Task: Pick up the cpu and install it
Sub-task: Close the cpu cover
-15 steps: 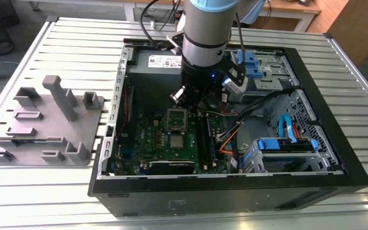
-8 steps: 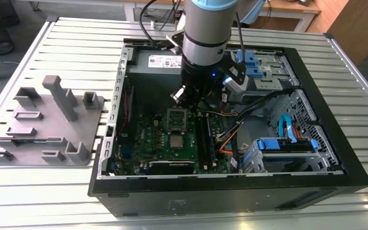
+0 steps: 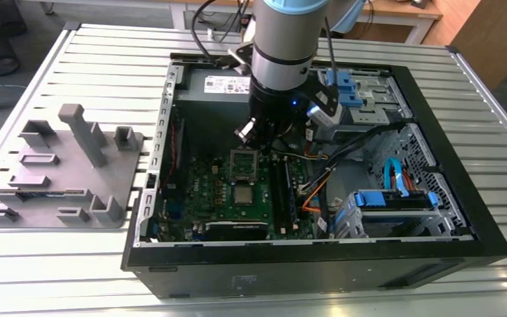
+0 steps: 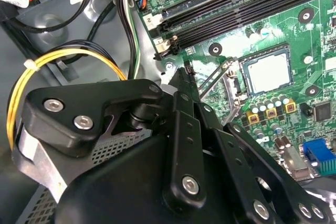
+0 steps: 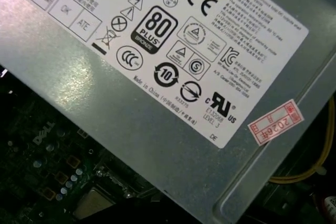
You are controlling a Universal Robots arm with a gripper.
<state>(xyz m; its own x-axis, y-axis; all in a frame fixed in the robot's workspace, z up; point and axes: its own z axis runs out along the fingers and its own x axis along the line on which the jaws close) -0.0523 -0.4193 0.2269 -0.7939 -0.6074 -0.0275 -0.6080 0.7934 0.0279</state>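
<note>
The cpu point(image 3: 242, 193) is a small silver square lying flat in its socket on the green motherboard point(image 3: 205, 191) inside the open computer case. In the second wrist view the cpu point(image 4: 268, 69) sits inside the socket frame, with the thin metal lever point(image 4: 212, 80) raised beside it. The silver socket bracket point(image 3: 242, 162) stands just behind the cpu. My gripper point(image 3: 255, 137) hangs above that bracket, a little behind the cpu and apart from it. It looks shut, with nothing seen between its tips point(image 4: 185, 72).
The black case walls point(image 3: 324, 264) ring the board. The grey power supply point(image 5: 157, 129) lies close behind the gripper. Yellow and orange cables point(image 4: 68, 56), black memory slots point(image 4: 236, 9) and blue drive cages point(image 3: 395, 198) crowd the exterior view's right. A grey fixture plate point(image 3: 60, 178) lies outside the case.
</note>
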